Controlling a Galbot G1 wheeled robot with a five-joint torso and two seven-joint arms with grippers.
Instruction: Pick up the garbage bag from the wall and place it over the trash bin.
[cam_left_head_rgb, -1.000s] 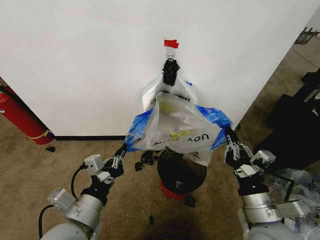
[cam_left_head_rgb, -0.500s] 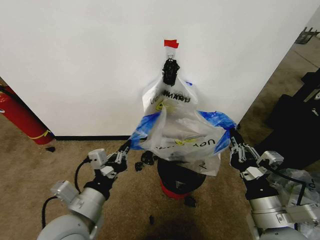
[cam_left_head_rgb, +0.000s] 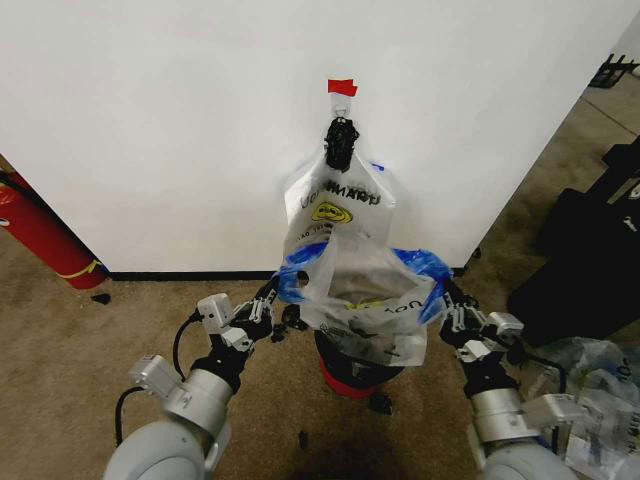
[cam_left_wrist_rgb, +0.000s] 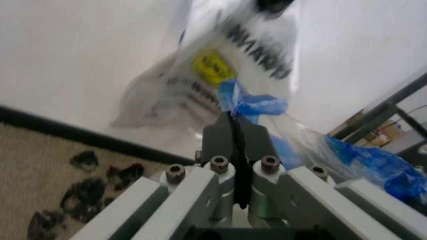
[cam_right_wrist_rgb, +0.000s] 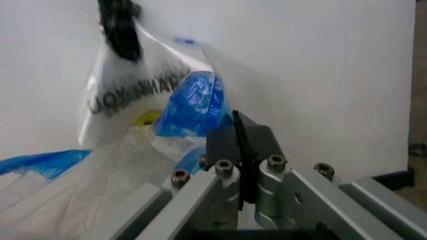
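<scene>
While the bag (cam_left_head_rgb: 365, 290) is hanging open-mouthed just above the bin (cam_left_head_rgb: 355, 352), both grippers are pinching its blue-patched rim from opposite sides. The left gripper (cam_left_head_rgb: 272, 295) is sitting at the bag's left edge, its fingers (cam_left_wrist_rgb: 235, 137) pressed together on a fold of blue plastic, as the left wrist view is showing. The right gripper (cam_left_head_rgb: 447, 300) is sitting at the right edge, likewise clamped; in the right wrist view its fingers (cam_right_wrist_rgb: 239, 135) are closing tight with blue film bunching right against them. Between the two, the rim is stretching into a wide opening, with the lettered front panel sagging down over the bin's top. Behind it, against the wall (cam_left_head_rgb: 180, 130), a second printed bag (cam_left_head_rgb: 340, 205) with a yellow smiley is dangling from a black clip (cam_left_head_rgb: 341, 142) under a red tab (cam_left_head_rgb: 342, 87). A fire extinguisher (cam_left_head_rgb: 40, 235) is leaning at the far left by the baseboard, and small black scraps (cam_left_head_rgb: 292, 317) are lying on the carpet near the bin.
</scene>
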